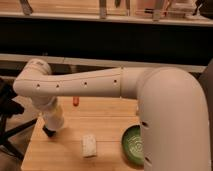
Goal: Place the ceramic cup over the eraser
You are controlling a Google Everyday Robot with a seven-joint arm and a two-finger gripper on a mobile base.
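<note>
A single camera sits high on the robot, close behind its own arm (100,85), and looks forward and down onto the table (107,120). The arm fills the near foreground; the claw (49,132) hangs low at the left, above the table's left edge.

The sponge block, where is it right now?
The sponge block lies low on the table, left of the green bowl, right of the gripper.
</note>
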